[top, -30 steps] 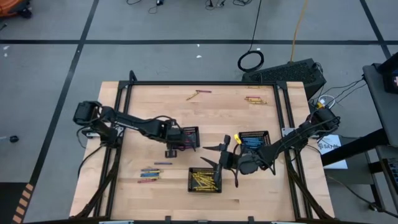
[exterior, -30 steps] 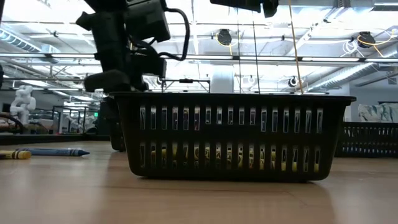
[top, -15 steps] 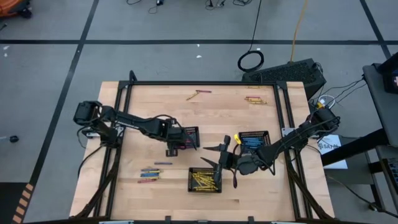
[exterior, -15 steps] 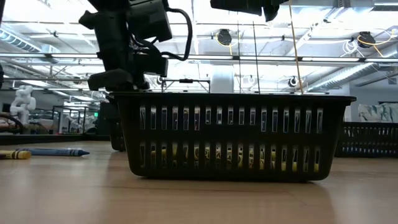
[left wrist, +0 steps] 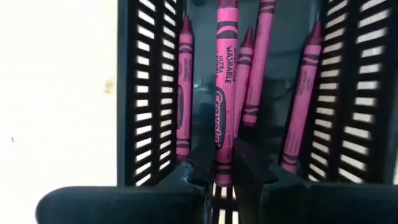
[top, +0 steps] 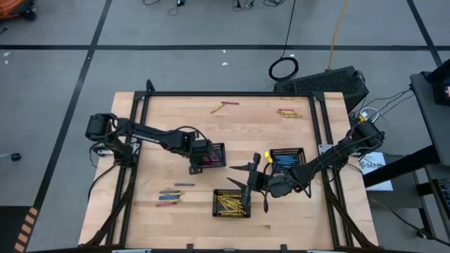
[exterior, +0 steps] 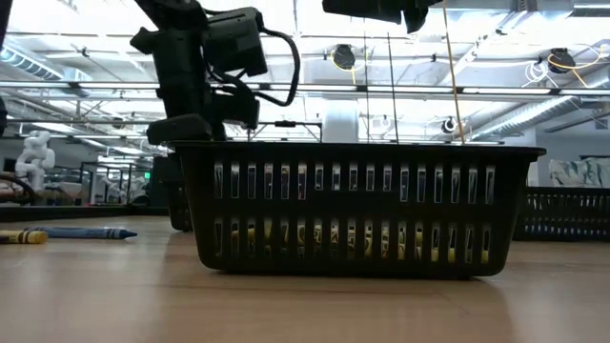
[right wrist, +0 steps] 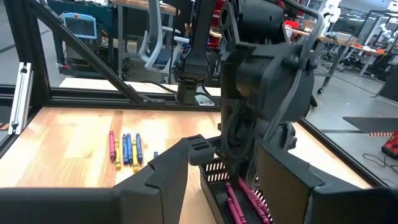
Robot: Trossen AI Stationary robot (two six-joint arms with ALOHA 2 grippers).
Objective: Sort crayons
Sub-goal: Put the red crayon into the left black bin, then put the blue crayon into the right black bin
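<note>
Pink wax crayons lay lengthwise in the black slotted plastic tray (top: 214,154) near the middle of the pale wooden table (top: 169,119), and the left gripper (left wrist: 224,169) hung over that tray with its two dark fingers pinched narrowly on one pink crayon (left wrist: 224,106), whose near end sat between the fingertips. In the left wrist view four more pink crayons (left wrist: 184,93) rested on the tray floor around the held one, some leaning against the slotted walls.

A second black tray (top: 231,202), nearer the front edge of the table, held a heap of yellow crayons (top: 229,204); in the low view this tray (exterior: 362,205) filled the middle of the picture, with yellow showing through its slots. A third black tray (top: 287,157) to the right held blue crayons (top: 284,160).

The right gripper (top: 247,181) hovered between the yellow tray and the blue tray with its fingers partly open and nothing between them.

Loose crayons remained on the bare wood: a mixed cluster of blue, yellow and red sticks (top: 169,196) left of the yellow tray, a pair (top: 223,106) near the far edge, and a small group (top: 285,112) toward the far right corner. A blue crayon (exterior: 81,232) lay flat on the table in the low view.
</note>
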